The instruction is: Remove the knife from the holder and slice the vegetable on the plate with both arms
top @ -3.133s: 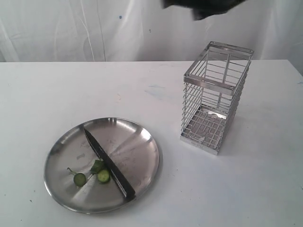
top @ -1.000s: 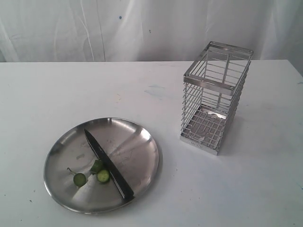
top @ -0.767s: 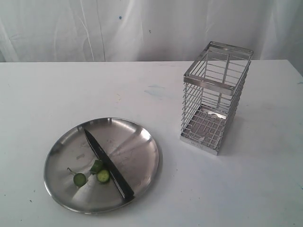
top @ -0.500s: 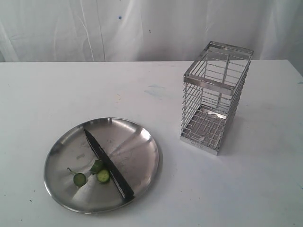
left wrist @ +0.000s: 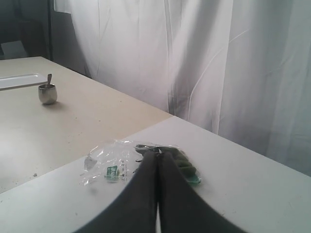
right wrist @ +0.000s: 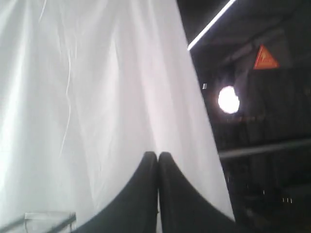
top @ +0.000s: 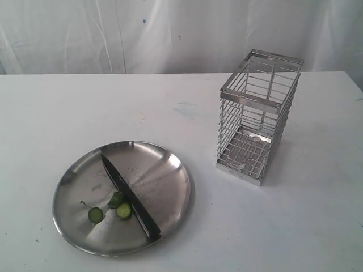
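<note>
Sliced vegetable (top: 116, 207) on plate (top: 164, 170), lower left of frame.
Green rounds, pale centres, touching knife (top: 129, 196). Left pincer (left wrist: 157, 160) and right pincer (right wrist: 158, 158) clenched, holding nothing.

Table (top: 170, 102): white, lightly scuffed. Directly on it stood the plate (top: 164, 170), round steel, and the holder (top: 258, 113), chrome wire, upright, well apart from the plate. Neither arm's jaws appeared above the table in the exterior view.
</note>
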### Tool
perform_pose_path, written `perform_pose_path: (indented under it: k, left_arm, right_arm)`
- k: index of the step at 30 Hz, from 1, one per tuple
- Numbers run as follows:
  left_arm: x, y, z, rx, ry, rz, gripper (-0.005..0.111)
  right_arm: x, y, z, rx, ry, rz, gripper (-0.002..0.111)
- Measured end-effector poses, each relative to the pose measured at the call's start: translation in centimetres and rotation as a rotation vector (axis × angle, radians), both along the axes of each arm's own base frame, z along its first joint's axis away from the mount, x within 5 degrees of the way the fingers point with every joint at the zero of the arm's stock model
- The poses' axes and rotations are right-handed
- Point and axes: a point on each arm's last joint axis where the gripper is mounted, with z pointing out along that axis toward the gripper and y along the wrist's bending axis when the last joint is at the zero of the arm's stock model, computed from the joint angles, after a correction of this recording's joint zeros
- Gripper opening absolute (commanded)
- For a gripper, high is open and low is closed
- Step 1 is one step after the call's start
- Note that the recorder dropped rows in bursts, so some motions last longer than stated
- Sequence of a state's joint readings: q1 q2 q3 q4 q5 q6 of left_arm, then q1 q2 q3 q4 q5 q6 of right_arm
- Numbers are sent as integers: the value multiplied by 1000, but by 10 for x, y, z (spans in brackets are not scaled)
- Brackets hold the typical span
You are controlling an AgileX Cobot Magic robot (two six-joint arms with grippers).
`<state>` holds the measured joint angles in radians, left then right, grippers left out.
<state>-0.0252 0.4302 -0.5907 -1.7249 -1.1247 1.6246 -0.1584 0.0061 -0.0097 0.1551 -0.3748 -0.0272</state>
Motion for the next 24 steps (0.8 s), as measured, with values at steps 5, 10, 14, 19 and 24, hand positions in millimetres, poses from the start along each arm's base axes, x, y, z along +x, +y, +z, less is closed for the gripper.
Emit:
perform_pose_path:
  k: [5, 10, 14, 19, 24]
  left_arm:
    - [0, 0, 0, 0, 0, 0, 0]
    - [0, 0, 0, 0, 0, 0, 0]
    - [0, 0, 0, 0, 0, 0, 0]
    - [0, 0, 0, 0, 0, 0, 0]
    - [0, 0, 0, 0, 0, 0, 0]
  right_arm:
    - [9, 4, -26, -13, 297, 38, 0]
    - [10, 4, -54, 75, 601, 59, 0]
    - [7, 5, -66, 111, 718, 63, 0]
    - [7, 5, -67, 120, 734, 64, 0]
    - [7, 5, -67, 121, 733, 64, 0]
